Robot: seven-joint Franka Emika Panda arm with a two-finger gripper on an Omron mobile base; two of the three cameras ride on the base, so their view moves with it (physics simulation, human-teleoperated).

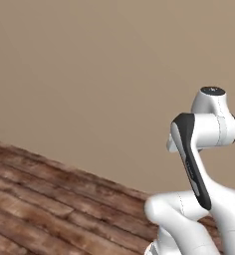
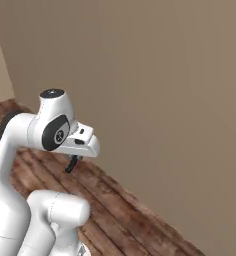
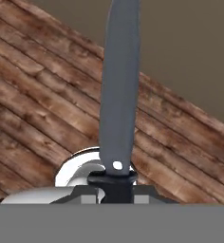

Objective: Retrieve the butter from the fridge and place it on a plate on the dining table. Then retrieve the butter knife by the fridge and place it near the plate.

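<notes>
A wooden plank floor (image 1: 50,204) of dark, reddish-brown weathered boards runs across the lower part of both base views and meets a plain tan wall (image 1: 99,74) along a straight edge. In the hand view the same boards run diagonally. No loose object can be made out lying on the planks.

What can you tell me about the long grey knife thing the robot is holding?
The butter knife is a long, flat, blue-grey blade that looks like dull metal, with a small pale rivet near its base and a dark handle end. The gripper is shut on that dark end, so the blade sticks straight out from the hand, over the brown wooden floor and toward the tan wall. Nothing else touches it.
</notes>
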